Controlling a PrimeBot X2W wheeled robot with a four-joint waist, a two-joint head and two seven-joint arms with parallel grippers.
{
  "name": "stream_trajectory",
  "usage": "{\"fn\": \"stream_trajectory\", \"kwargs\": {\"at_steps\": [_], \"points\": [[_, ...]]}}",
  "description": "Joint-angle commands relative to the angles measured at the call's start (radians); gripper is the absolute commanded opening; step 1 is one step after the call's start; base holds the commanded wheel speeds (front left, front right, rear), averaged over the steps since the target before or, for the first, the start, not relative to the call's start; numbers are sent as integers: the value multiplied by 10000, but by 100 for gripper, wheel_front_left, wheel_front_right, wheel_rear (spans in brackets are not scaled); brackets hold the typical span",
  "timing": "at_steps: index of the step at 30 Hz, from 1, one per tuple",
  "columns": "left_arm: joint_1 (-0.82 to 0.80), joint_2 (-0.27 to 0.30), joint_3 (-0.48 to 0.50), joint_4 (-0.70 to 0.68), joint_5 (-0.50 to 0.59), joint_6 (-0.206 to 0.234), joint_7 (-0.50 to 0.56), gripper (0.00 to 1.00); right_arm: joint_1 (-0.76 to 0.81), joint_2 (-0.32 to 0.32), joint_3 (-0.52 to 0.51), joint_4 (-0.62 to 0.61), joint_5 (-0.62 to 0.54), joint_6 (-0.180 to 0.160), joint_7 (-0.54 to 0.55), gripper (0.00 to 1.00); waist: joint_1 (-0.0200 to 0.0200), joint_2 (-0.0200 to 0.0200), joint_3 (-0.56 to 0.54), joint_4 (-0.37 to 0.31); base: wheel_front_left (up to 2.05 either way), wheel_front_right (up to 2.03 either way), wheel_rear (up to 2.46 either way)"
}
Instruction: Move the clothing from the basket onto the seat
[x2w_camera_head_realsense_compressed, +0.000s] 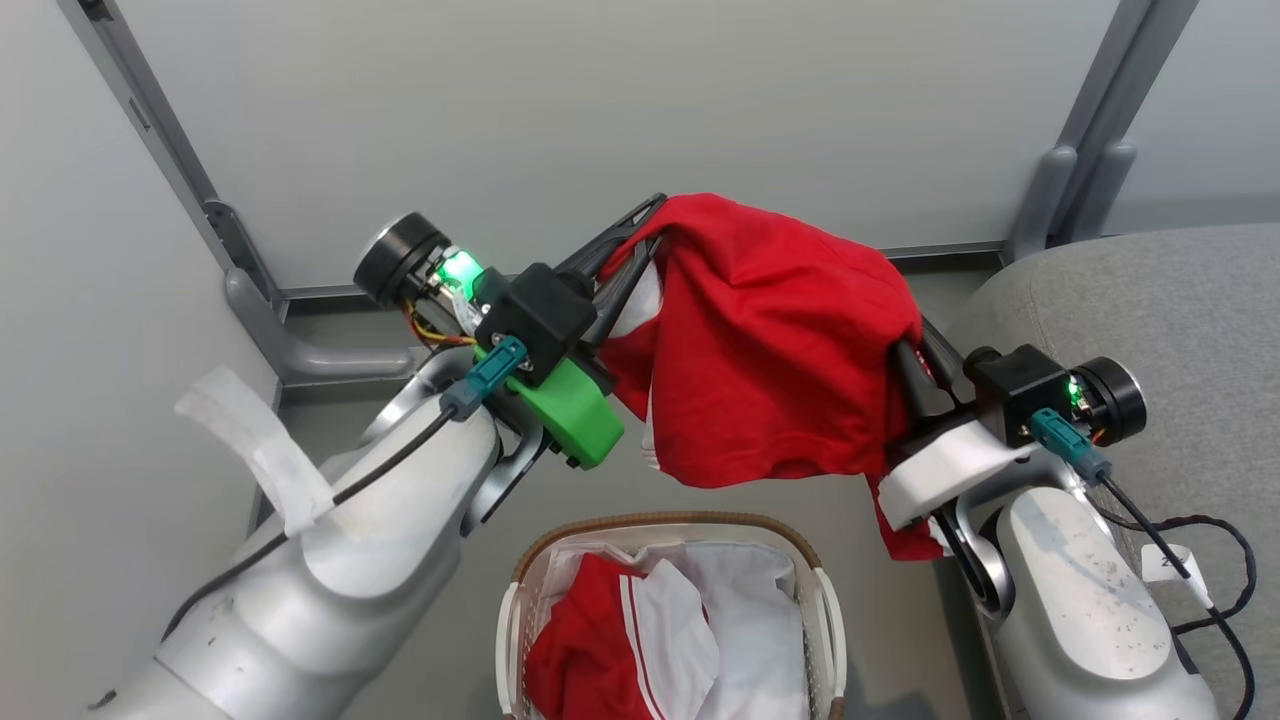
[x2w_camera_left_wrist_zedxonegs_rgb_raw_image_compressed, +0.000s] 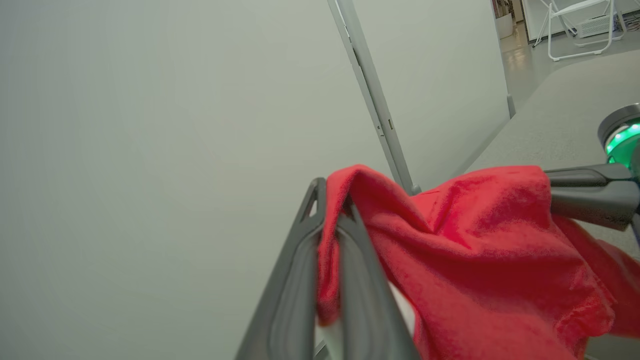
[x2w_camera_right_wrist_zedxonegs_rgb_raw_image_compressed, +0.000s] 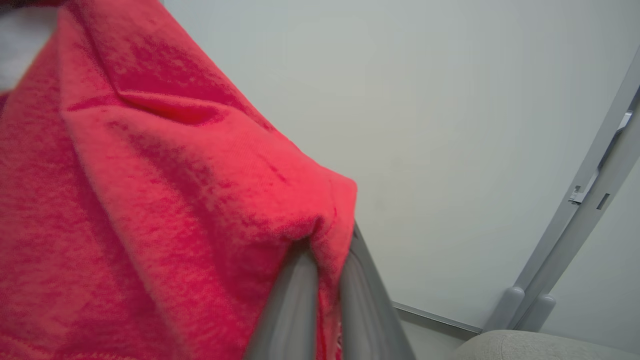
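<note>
Above oval white plastic basket (x2w_camera_head_realsense_compressed: 660, 521): left gripper (x2w_camera_head_realsense_compressed: 640, 225) and right gripper (x2w_camera_right_wrist_zedxonegs_rgb_raw_image_compressed: 330, 250) clamp soft red garment (x2w_camera_head_realsense_compressed: 770, 330) between them, presumably bound for grey fabric seat (x2w_camera_head_realsense_compressed: 1150, 300).

The red garment (x2w_camera_head_realsense_compressed: 780, 330) is soft matt cloth; the basket (x2w_camera_head_realsense_compressed: 507, 640) smooth plastic, rim woven; the seat (x2w_camera_head_realsense_compressed: 1180, 320) matt textured fabric.

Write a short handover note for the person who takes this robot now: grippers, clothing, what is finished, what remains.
Left gripper: shut on the red garment.
Right gripper: shut on the same garment's other end.
The garment hangs between them above the basket, not on the seat at the right.
The red-and-white garment lies in the basket.
Done: one garment lifted out. Left: lay it on the seat, then move the second.
</note>
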Motion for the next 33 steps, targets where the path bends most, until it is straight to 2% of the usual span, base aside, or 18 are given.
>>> {"fn": "stream_trajectory", "kwargs": {"at_steps": [1,3,4,5,11,24,28,33], "points": [[394,-50,234,-173,-73,121,-33,29,124,-45,-104,-122,36,-10,-25,0,0,0,10,-50,0,0,0],[953,-58,383,-229,-74,124,-19,53,144,-45,-213,-265,70,-10,-25,0,0,0,17,-100,0,0,0],[1169,-72,482,-284,-43,140,-20,73,165,-44,-248,-329,92,-10,-25,0,0,0,20,-121,0,0,0],[1440,-104,615,-338,-45,142,-22,100,186,-42,-286,-414,109,-10,-25,0,0,0,24,-146,0,0,0],[3040,-349,1545,-543,11,59,-24,100,279,-45,-414,-798,128,-10,-25,0,0,0,57,-263,0,0,0],[5597,-1362,3204,-636,521,-374,-25,100,528,-42,-649,-1333,156,-10,-25,0,0,0,218,-698,0,0,0],[5838,-1532,3469,-668,779,-431,-25,100,312,-44,-615,-1402,153,-10,-25,0,0,0,472,-1050,0,0,0],[5808,-1680,3735,-816,1099,-446,-24,100,3,-49,-542,-1506,-11,-10,-25,0,0,0,835,-1815,0,0,0]]}}
